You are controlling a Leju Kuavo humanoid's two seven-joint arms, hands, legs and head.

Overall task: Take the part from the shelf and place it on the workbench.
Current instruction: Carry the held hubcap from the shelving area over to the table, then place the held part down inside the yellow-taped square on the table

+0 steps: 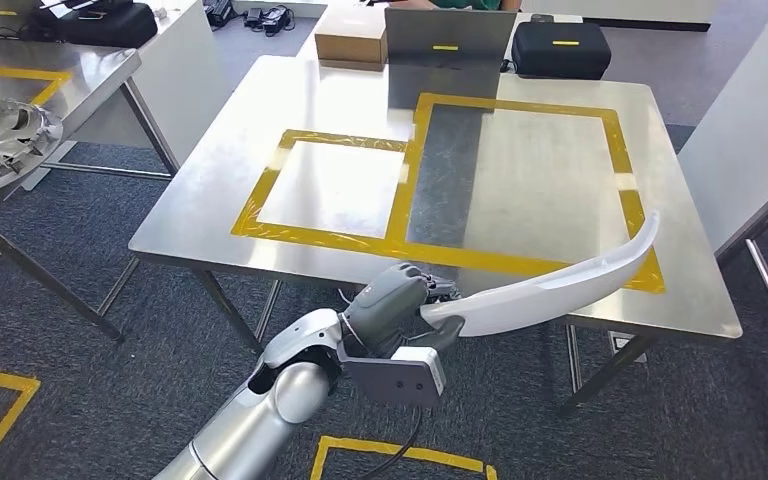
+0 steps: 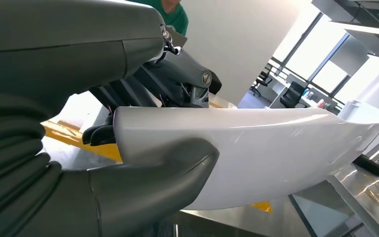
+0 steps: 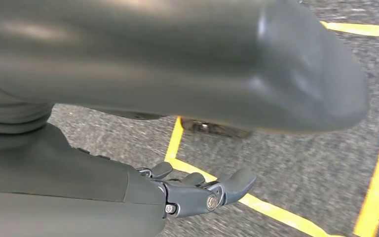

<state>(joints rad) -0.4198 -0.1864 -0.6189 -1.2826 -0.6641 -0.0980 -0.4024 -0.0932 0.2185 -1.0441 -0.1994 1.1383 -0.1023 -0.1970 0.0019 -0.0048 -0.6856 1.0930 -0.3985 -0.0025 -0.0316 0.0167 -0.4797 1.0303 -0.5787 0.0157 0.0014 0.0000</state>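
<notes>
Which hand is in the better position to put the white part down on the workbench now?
The left hand. It already holds the white part at one end, over the near edge of the workbench. The right hand hangs over the carpet with nothing in it.

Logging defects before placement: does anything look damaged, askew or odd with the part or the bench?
Nothing stands out. The left hand grips the white curved part at one end, over the workbench's near edge; no damage shows. Only the yellow tape looks slightly crinkled.
</notes>
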